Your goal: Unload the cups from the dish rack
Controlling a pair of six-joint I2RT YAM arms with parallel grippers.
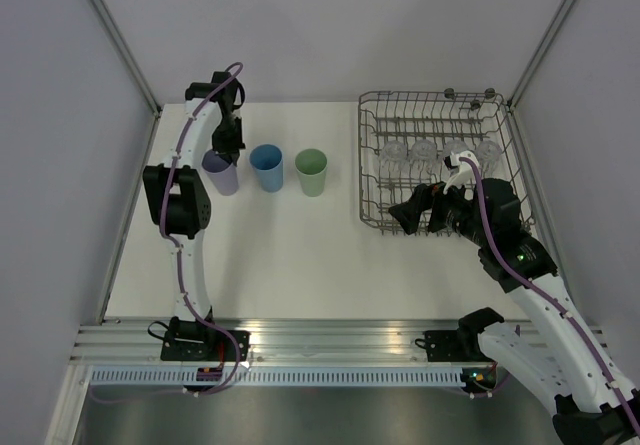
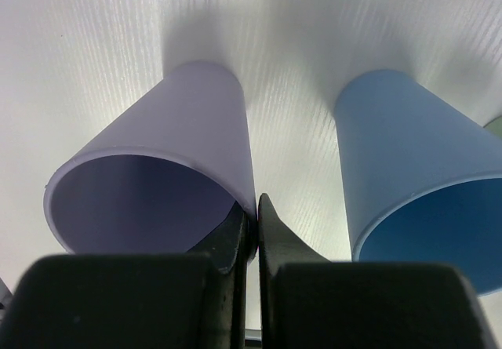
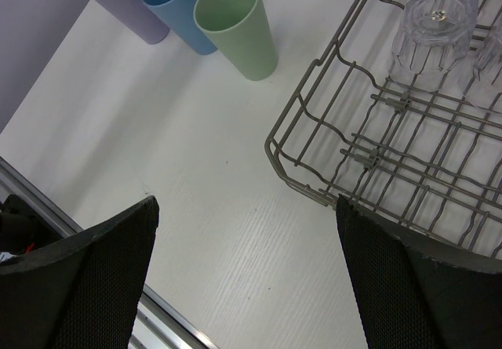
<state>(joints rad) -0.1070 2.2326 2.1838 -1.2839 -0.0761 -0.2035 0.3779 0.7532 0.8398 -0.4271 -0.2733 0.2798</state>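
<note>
Three plastic cups stand in a row on the white table: lavender, blue and pale green. My left gripper is shut on the lavender cup's rim, one finger inside and one outside; the left wrist view shows the gripper, the lavender cup and the blue cup. The grey wire dish rack holds several clear glasses upside down in a row, one of them. My right gripper is open and empty above the rack's near left corner.
The right wrist view shows the gripper over bare table, the green cup near the top middle and a clear glass in the rack. Grey walls enclose the table on three sides. An aluminium rail runs along the near edge.
</note>
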